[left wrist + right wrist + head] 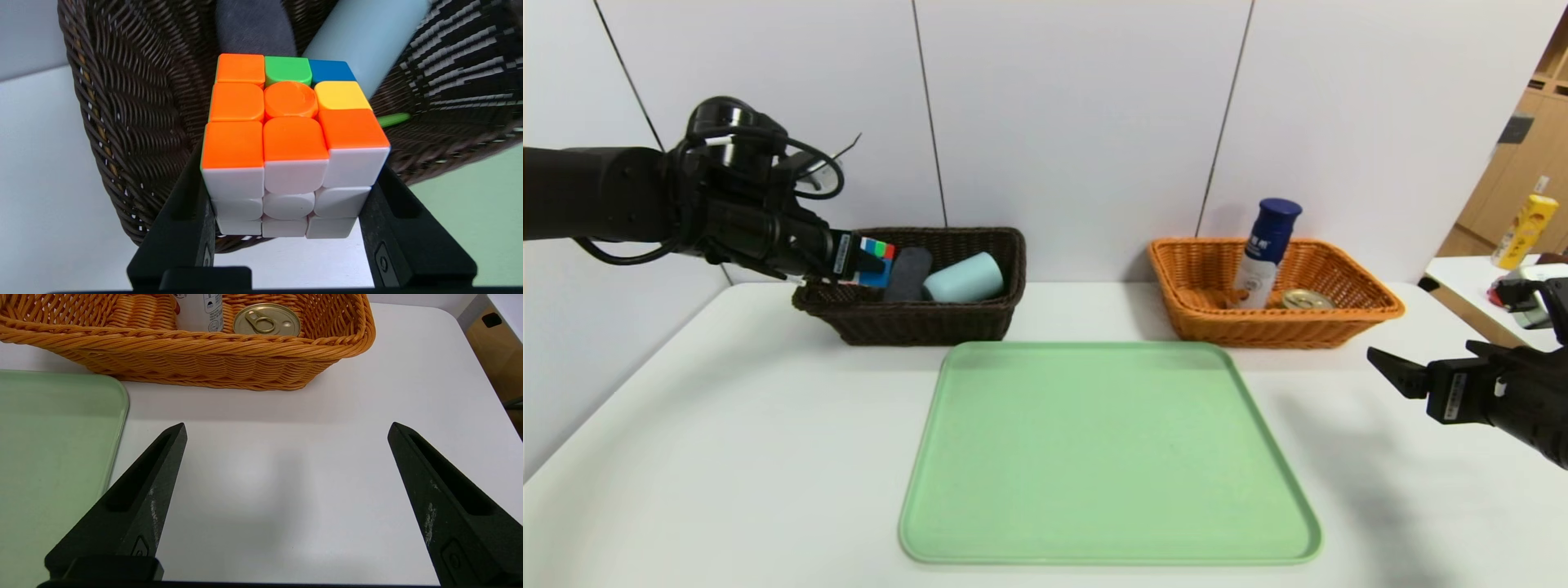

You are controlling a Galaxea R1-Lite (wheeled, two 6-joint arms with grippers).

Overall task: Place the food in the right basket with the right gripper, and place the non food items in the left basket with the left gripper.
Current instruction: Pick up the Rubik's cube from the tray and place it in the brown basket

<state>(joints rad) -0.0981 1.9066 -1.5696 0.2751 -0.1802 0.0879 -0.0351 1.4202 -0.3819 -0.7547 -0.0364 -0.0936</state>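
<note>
My left gripper (870, 263) is shut on the multicoloured puzzle cube (876, 261) and holds it over the left end of the dark brown basket (931, 322). In the left wrist view the cube (288, 143) sits between both fingers (192, 228). The dark grey rolled towel (907, 273), the blue-grey cup (964, 278) and a green handle tip (393, 119) lie in that basket. The white bottle with a blue cap (1264, 253) and the pull-tab tin (1307, 299) are in the orange-tan basket (1274, 322). My right gripper (286, 430) is open and empty above the table, in front of that basket's right end.
A pale green tray (1107, 453) lies on the white table in front of the two baskets, with nothing on it. The wall stands right behind the baskets. A side table (1462, 278) with a yellow carton (1521, 231) is at the far right.
</note>
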